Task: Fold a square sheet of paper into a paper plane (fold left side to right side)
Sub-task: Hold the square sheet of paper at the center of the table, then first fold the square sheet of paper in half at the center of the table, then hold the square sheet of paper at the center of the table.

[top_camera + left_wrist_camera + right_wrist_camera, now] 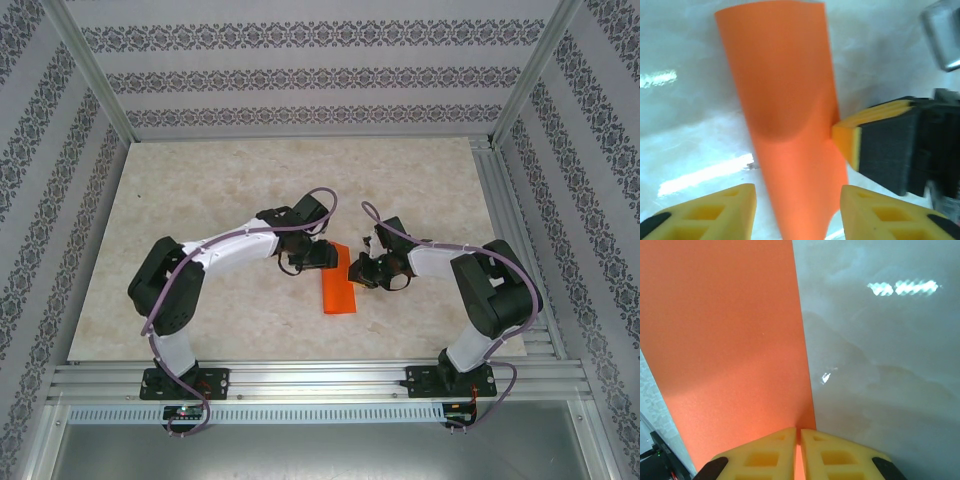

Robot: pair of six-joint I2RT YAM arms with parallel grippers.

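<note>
One square sheet of paper [340,291], two arms [222,248] [470,268], two pincers [318,257] [358,270], one table [200,190]

- From above, the far end of the orange sheet [340,292] shows between the left gripper [322,256] and the right gripper [360,270]; their fingertips are too small to tell apart.
- In the left wrist view, the sheet runs off the bottom edge. A blurred shiny metal thing [942,32], cut off at the corner, cannot be identified.
- In the right wrist view, the sheet passes the top and left edges and vanishes between the closed fingers.
</note>
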